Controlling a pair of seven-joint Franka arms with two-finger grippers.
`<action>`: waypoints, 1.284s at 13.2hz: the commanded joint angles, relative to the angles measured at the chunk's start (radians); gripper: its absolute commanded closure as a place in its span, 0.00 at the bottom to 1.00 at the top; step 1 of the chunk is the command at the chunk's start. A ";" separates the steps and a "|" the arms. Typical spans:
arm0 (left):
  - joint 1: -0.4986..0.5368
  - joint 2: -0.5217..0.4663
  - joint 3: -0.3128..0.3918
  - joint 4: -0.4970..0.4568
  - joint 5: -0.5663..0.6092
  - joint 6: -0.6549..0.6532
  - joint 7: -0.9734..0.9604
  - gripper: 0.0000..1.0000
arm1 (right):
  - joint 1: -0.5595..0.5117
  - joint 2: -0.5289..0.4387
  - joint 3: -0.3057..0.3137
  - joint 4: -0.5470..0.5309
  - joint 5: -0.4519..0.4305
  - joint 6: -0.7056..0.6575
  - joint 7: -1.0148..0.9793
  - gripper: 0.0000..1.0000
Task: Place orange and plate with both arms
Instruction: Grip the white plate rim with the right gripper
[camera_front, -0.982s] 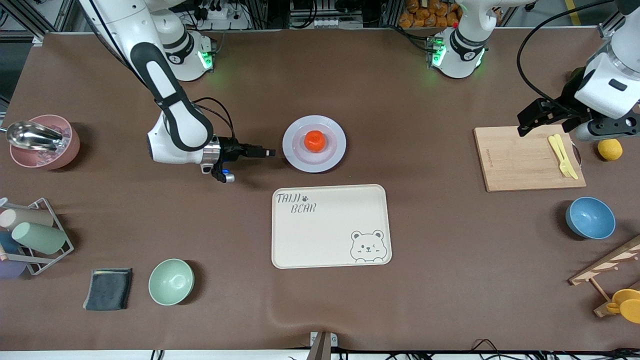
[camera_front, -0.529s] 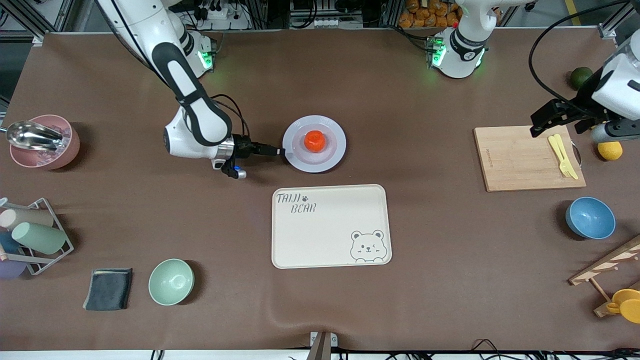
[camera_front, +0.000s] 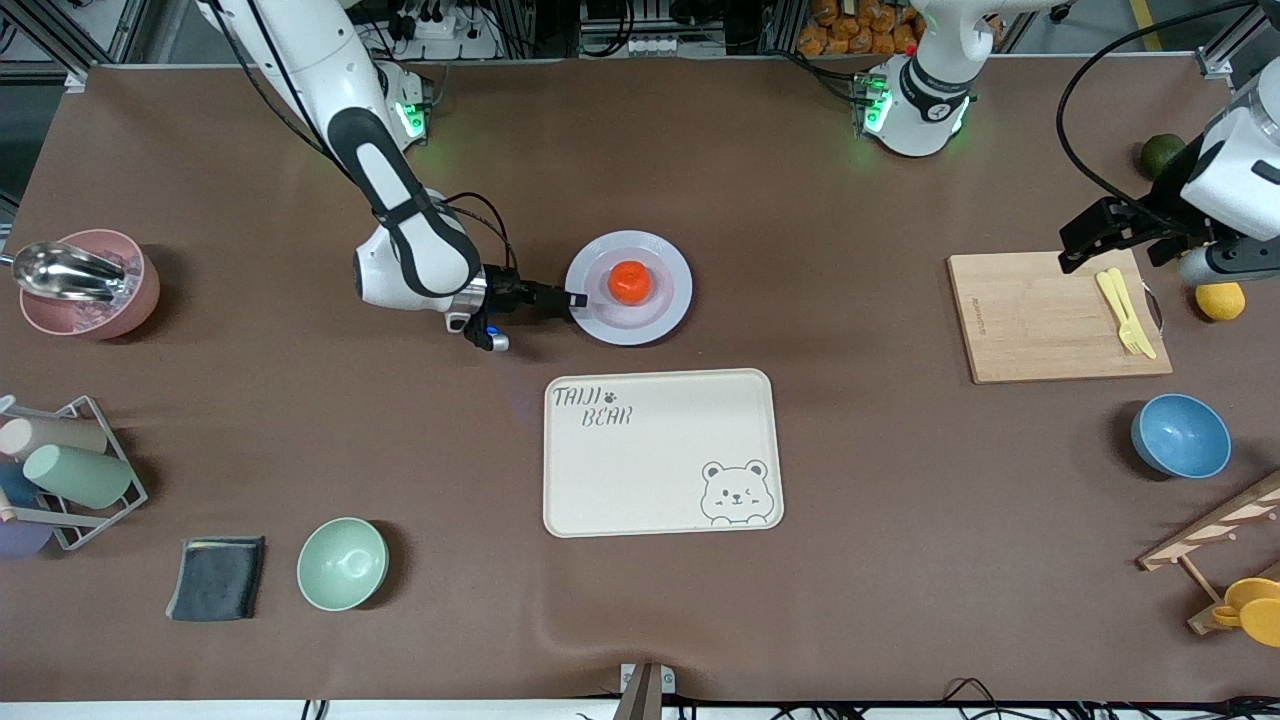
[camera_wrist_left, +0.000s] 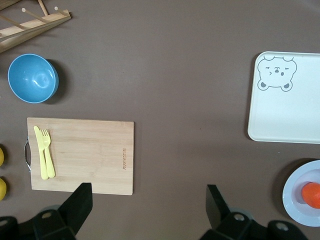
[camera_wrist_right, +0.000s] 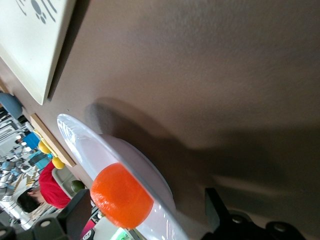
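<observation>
While the orange (camera_front: 630, 282) sits in the middle of the plate (camera_front: 674, 264), the right gripper (camera_front: 576, 298) is low at the plate's rim.
Its jaws are spread, straddling that rim edge, orange just past the fingertips; the left gripper (camera_front: 1100, 232) waits spread wide over the cutting board (camera_front: 1040, 320), well away from the plate.

Both Franka arms are glossy white with rounded shells, and the right arm (camera_front: 385, 190) carries a long black panel along its forearm. Green lights glow on the two round bases, and thin black cables loop off each wrist. The right gripper (camera_front: 572, 298) and the left gripper (camera_front: 1078, 243) are black, angular blocks; a small blue light shows under the right wrist.
</observation>
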 joint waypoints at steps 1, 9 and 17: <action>0.005 -0.011 -0.004 -0.009 -0.022 -0.009 0.012 0.00 | 0.023 0.019 -0.002 0.004 0.069 0.006 -0.056 0.00; 0.007 -0.011 -0.004 -0.009 -0.022 -0.009 0.013 0.00 | 0.048 0.019 0.079 0.047 0.174 0.142 -0.056 1.00; 0.002 -0.003 -0.006 -0.009 -0.022 -0.009 0.012 0.00 | 0.051 0.014 0.082 0.059 0.220 0.142 -0.056 1.00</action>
